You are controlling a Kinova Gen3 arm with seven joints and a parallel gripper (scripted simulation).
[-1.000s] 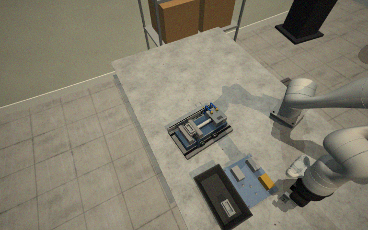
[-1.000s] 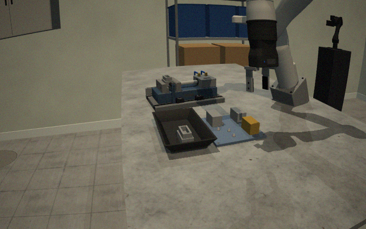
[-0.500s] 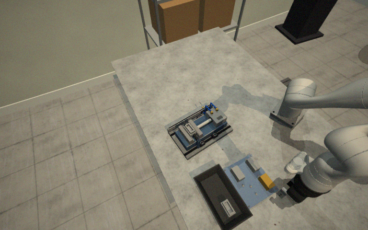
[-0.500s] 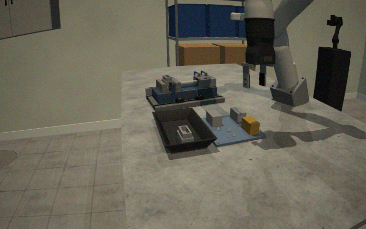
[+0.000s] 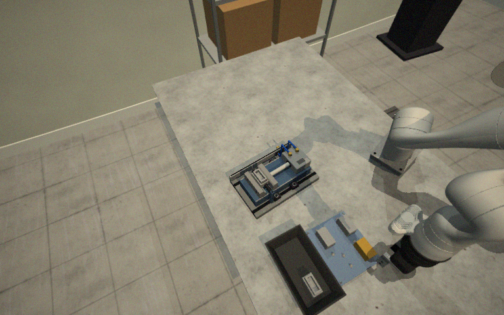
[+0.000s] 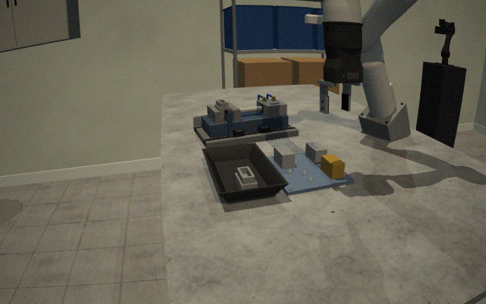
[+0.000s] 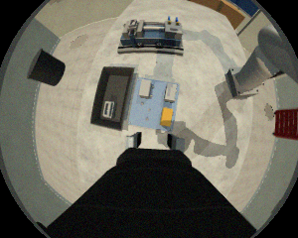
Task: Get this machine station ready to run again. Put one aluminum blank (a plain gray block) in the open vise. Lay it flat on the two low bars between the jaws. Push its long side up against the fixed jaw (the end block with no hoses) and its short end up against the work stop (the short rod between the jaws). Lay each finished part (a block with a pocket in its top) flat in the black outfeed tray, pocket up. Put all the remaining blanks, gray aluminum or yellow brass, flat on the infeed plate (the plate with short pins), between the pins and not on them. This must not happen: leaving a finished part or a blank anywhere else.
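The vise [image 5: 282,180] [image 6: 245,125] [image 7: 151,37] holds a gray part with a pocket [image 5: 260,176] [image 6: 221,102], pocket up, between its jaws. A second pocketed part [image 5: 312,284] [image 6: 246,176] [image 7: 108,109] lies pocket up in the black tray [image 5: 325,277] [image 6: 255,194] [image 7: 95,106]. The blue infeed plate [image 5: 344,272] [image 6: 298,185] [image 7: 156,121] carries two gray blanks, one on the left [image 5: 325,237] [image 6: 284,157] [image 7: 145,88], one on the right [image 5: 345,225] [image 6: 316,152] [image 7: 170,92], and a yellow blank [image 5: 365,249] [image 6: 332,166] [image 7: 167,117]. My gripper [image 5: 378,260] [image 6: 335,111] [image 7: 154,138] is open and empty, high above the table near the plate's yellow-blank end.
Short pins [image 5: 342,254] [image 6: 304,172] rise from the plate between the blanks. The tray stands directly beside the plate. Blue hoses [image 5: 286,147] [image 6: 264,97] rise at the vise's end block. The arm's base [image 5: 393,159] [image 6: 385,126] stands right of the vise.
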